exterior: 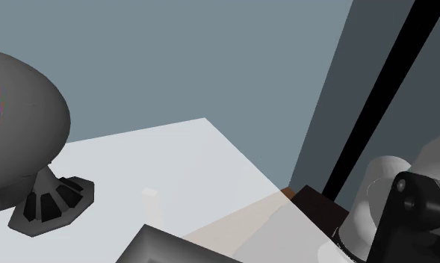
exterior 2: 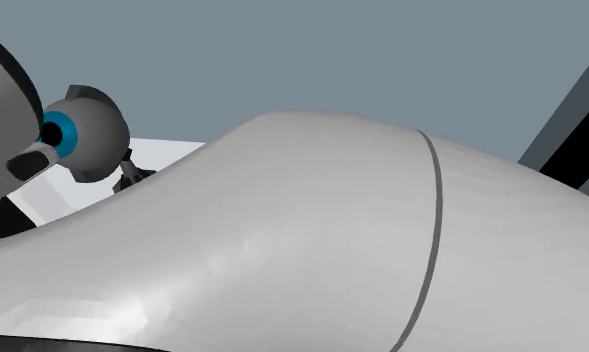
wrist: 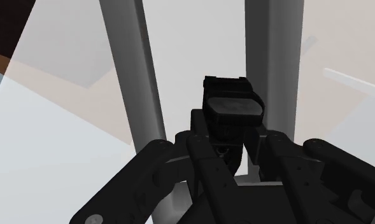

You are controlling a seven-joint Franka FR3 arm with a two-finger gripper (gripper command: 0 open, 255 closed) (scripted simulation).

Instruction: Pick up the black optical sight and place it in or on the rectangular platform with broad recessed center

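In the wrist view my gripper (wrist: pixel 233 141) is shut on the black optical sight (wrist: pixel 230 107), a small boxy piece with a grey face that sticks out beyond the fingertips (wrist: pixel 205 156). Beneath it lie two long grey rails (wrist: pixel 125 76) with a pale flat strip between them, which look like the rim and recessed centre of the rectangular platform. The sight hangs over that pale strip, closer to the other rail (wrist: pixel 274 57). A grey slab corner (exterior: pixel 155 246) at the shoulder view's bottom edge may be the same platform.
A big grey rounded device with a blue lens (exterior: pixel 16 127) stands on a dark ribbed foot (exterior: pixel 54 202) at the shoulder view's left, also seen as the lens device (exterior 2: pixel 82 135). A small white block (exterior: pixel 149 194) lies on the white table (exterior: pixel 173 157). A white arm link (exterior 2: pixel 332 240) blocks the second exterior view.
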